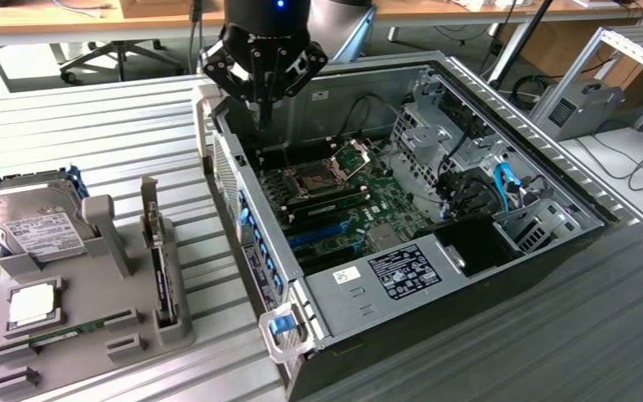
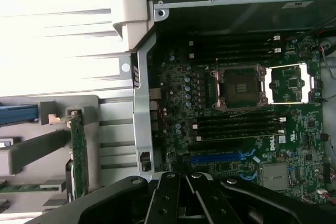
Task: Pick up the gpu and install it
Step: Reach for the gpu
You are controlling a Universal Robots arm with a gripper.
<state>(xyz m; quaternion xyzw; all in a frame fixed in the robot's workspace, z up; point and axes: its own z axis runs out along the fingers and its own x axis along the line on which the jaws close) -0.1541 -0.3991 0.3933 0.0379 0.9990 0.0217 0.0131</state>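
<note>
The gpu [image 1: 163, 276] stands edge-on in its holder [image 1: 87, 301], fan face hidden, and print on the drive [image 1: 31, 226] is too small to read.

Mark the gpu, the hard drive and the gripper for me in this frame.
gpu [image 1: 162, 268], exterior view, on the upright card's side face.
hard drive [image 1: 33, 228], exterior view, on its white label.
gripper [image 1: 264, 120], exterior view, at the tips of its shut fingers.

Slatted metal table [image 1: 98, 142], grey fixture [image 1: 81, 289], open computer case [image 1: 355, 306]
</note>
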